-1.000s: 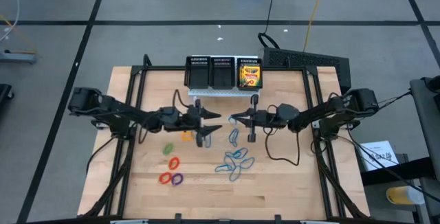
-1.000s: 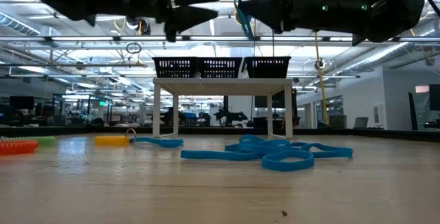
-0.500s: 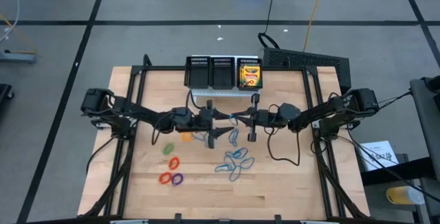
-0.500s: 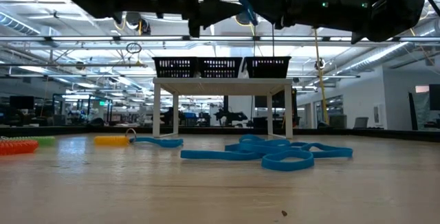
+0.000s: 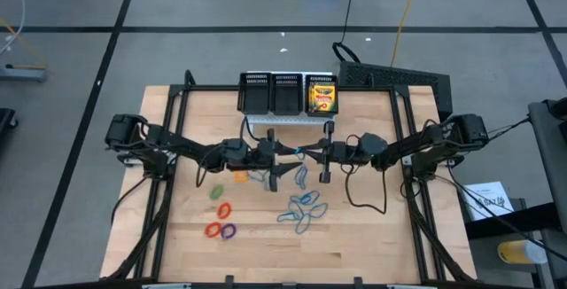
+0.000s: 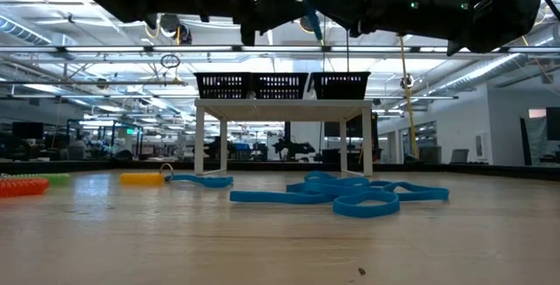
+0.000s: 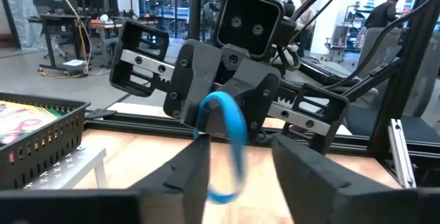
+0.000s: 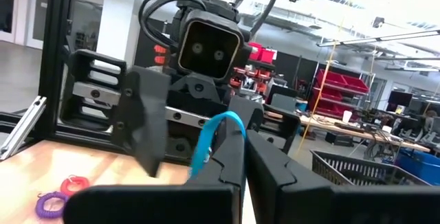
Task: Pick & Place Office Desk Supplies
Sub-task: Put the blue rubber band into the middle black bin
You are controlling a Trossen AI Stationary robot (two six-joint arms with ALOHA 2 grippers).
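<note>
Wooden table (image 5: 354, 245) under both arms | blue loop (image 7: 230, 124) hangs mid-air above it, pinched in closed right gripper (image 5: 306, 153) | left gripper (image 7: 237, 162) half-open around it | judged light, floppy; grip the band's free lower side.

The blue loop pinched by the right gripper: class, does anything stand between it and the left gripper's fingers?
Nothing visible does. The right gripper is shut on the blue loop, held in mid-air above the table. The left gripper has its fingers on either side of the loop, partly open, with only air between.
</note>
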